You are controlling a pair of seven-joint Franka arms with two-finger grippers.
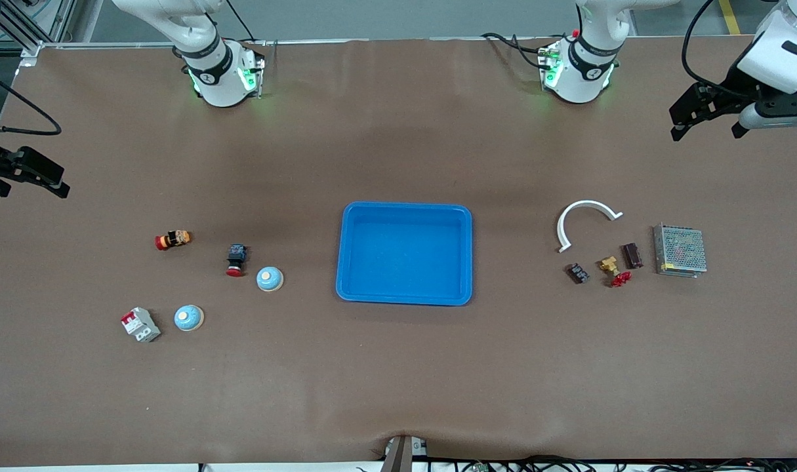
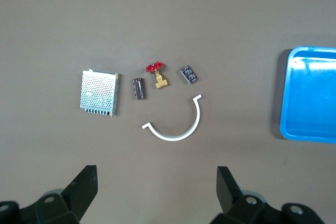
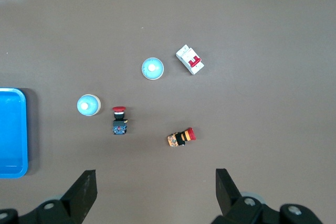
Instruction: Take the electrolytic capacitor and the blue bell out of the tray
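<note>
The left end effector (image 1: 706,128) hangs in the air over the left arm's end of the table (image 1: 398,393), its fingers (image 2: 84,187) spread wide apart and holding nothing. The right end effector (image 1: 27,177) hangs over the right arm's end, fingers (image 3: 84,192) likewise wide apart and empty.

A blue tray (image 1: 405,298) sits in the middle of the table with nothing in it.

Toward the left arm's end lie a white curved strip (image 1: 585,210), a small dark capacitor (image 1: 632,255), a brass valve (image 1: 609,265) with a red handle (image 1: 621,279), a small black block (image 1: 576,273) and a metal mesh box (image 1: 680,250). The capacitor lies between the valve and the mesh box, apart from both.

Toward the right arm's end sit two pale blue bells. One bell (image 1: 269,278) is just beside a black push button (image 1: 236,259) with a red cap, between it and the tray. The other bell (image 1: 189,318) is nearer the front camera, just beside a white circuit breaker (image 1: 140,324). An orange and red push button (image 1: 173,240) lies farther from the camera, apart from the rest.
</note>
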